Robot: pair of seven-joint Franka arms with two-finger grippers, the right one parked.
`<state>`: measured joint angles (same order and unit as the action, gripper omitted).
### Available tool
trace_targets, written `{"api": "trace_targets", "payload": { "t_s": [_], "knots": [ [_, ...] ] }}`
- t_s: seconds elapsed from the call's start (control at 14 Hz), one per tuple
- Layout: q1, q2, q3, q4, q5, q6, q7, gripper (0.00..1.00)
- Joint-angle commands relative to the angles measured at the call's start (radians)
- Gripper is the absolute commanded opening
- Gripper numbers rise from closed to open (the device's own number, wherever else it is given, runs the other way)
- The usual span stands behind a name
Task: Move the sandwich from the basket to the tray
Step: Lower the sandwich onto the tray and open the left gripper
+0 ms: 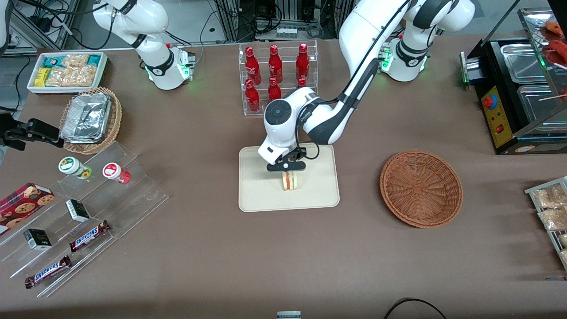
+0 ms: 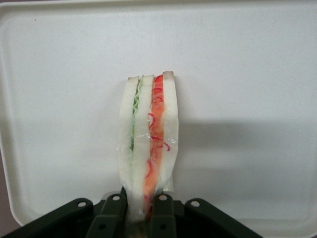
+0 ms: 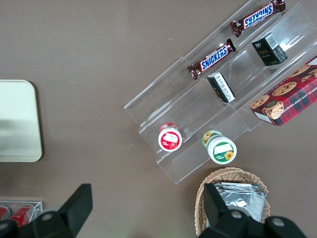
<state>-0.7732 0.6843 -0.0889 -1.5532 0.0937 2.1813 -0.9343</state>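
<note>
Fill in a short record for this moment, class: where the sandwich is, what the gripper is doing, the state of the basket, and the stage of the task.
sandwich: standing on edge over the tray, filling edge facing the wrist camera
gripper: over the tray, fingers shut on the sandwich
tray: cream, holds only the sandwich
basket: empty, toward the working arm's end of the table
stage: sandwich at the tray, not yet released

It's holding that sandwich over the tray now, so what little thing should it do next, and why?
Probably open the pincer and let go. Its fingers pinch the sandwich, which stands on edge over the cream tray, apparently touching it, and the reddish-brown basket sits empty.
</note>
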Motion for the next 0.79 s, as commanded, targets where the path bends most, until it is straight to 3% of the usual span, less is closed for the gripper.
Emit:
{"api": "trace_targets", "payload": {
  "t_s": [0.0, 0.14, 0.21, 0.29, 0.43, 0.5, 0.71],
  "knots": [
    [-0.018, 0.003, 0.015, 0.001, 0.017, 0.012, -0.031, 0.05],
    [-0.02, 0.012, 0.015, -0.001, 0.017, 0.034, -0.031, 0.06],
    [-0.02, 0.014, 0.015, 0.001, 0.017, 0.034, -0.031, 0.14],
    [-0.02, 0.015, 0.015, 0.001, 0.017, 0.034, -0.031, 0.54],
    [-0.02, 0.015, 0.015, 0.002, 0.017, 0.032, -0.027, 0.88],
    [-0.018, 0.012, 0.014, 0.007, 0.017, 0.028, -0.027, 1.0],
    [-0.008, -0.038, 0.017, 0.013, 0.014, -0.035, -0.029, 1.0]
  ]
}}
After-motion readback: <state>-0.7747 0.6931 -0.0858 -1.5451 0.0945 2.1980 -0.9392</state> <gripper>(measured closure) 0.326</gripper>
